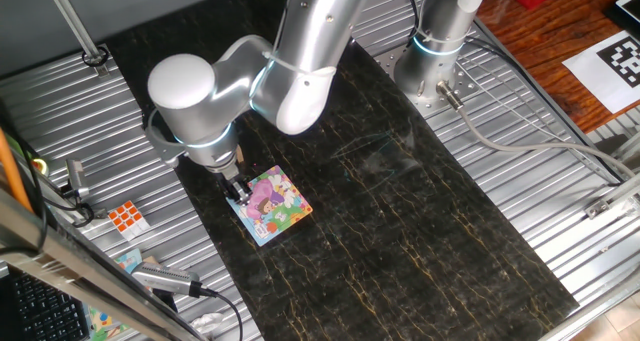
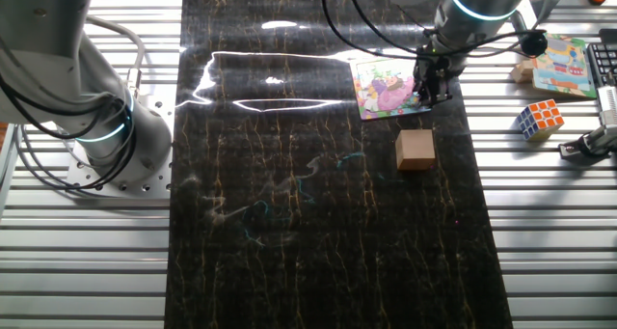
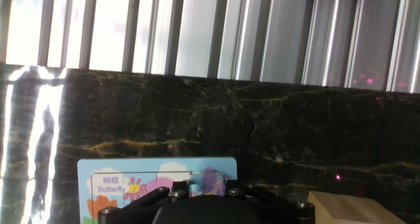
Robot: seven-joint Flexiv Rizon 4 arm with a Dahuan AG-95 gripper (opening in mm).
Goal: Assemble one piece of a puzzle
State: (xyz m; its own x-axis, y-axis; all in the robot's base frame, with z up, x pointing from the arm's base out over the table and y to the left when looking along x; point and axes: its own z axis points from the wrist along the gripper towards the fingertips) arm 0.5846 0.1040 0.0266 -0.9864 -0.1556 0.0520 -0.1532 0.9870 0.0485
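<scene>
The puzzle (image 1: 272,204) lies flat on the dark marble mat, a pink-purple cartoon with a light blue edge. It also shows in the other fixed view (image 2: 388,86) and at the bottom of the hand view (image 3: 141,179). My gripper (image 1: 238,189) stands low over the puzzle's edge, also seen in the other fixed view (image 2: 431,88). In the hand view the gripper (image 3: 207,188) has its jaws close together around the piece (image 3: 213,178), a small purple bit held just over the puzzle's border.
A tan wooden block (image 2: 415,149) lies on the mat beside the puzzle, and its corner shows in the hand view (image 3: 348,209). An orange-and-white cube (image 1: 127,217) rests on the ribbed metal. A second arm's base (image 1: 430,61) stands at the mat's far end.
</scene>
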